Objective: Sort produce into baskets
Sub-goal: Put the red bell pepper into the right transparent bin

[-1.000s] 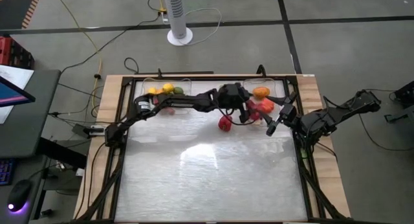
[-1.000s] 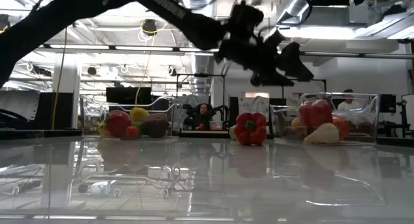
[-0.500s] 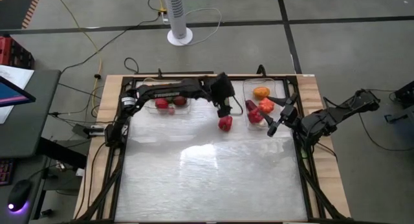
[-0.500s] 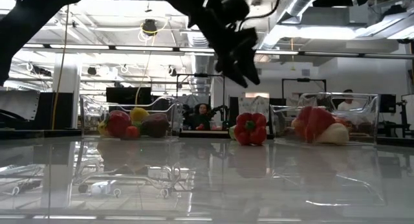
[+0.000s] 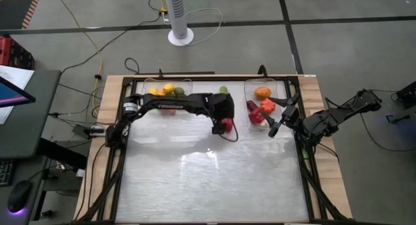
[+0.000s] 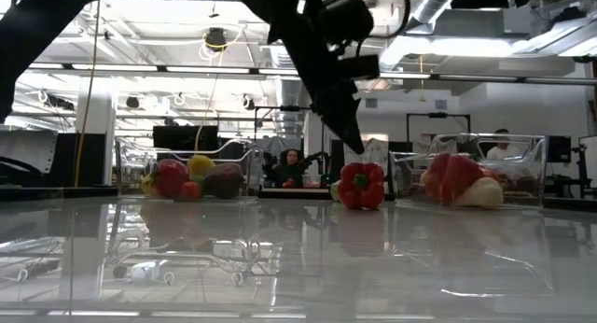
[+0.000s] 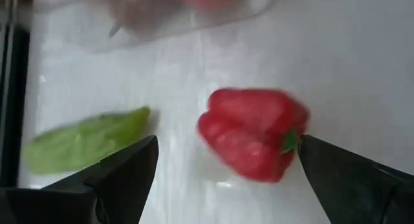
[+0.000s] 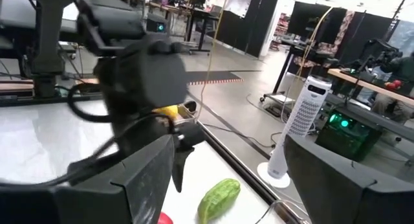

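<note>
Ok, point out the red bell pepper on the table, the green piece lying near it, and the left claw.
Red bell pepper (image 7: 249,141), left wrist view, middle of its body.
Green piece (image 7: 84,141), left wrist view, middle of its length.
Left claw (image 7: 226,179), left wrist view, midway between its open fingertips.

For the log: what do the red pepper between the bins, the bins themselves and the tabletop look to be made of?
Red pepper: seemingly moulded plastic or foam, smooth with a faint sheen; a toy by its uniform colour.
Bins: clear hard plastic; the produce shows through the walls.
Tabletop: glossy white sheet, probably plastic or laminate; it mirrors the ceiling lights.
The left gripper is open around the pepper.
</note>
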`<state>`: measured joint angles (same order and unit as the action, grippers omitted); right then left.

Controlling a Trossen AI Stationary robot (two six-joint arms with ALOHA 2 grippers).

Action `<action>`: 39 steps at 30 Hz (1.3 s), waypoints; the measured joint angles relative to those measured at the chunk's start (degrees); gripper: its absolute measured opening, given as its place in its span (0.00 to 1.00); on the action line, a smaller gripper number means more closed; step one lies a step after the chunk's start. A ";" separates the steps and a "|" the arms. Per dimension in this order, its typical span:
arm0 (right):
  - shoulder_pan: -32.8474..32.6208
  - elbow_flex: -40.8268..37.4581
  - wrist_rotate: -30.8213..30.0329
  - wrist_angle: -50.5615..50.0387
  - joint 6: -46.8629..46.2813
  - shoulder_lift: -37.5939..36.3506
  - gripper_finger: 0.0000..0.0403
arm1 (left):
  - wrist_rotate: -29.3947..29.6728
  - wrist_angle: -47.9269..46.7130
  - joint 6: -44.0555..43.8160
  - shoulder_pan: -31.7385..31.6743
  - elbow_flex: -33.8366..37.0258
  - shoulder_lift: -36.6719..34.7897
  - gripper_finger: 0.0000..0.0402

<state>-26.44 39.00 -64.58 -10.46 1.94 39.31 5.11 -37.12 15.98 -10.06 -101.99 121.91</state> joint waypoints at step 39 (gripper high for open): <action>0.00 0.00 0.24 2.75 1.56 0.04 0.79 | -3.22 17.61 -2.13 0.76 12.43 0.07 0.67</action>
<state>-26.44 39.00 -64.34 -7.70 3.51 39.35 1.89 -19.50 13.85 -9.30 -89.56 121.98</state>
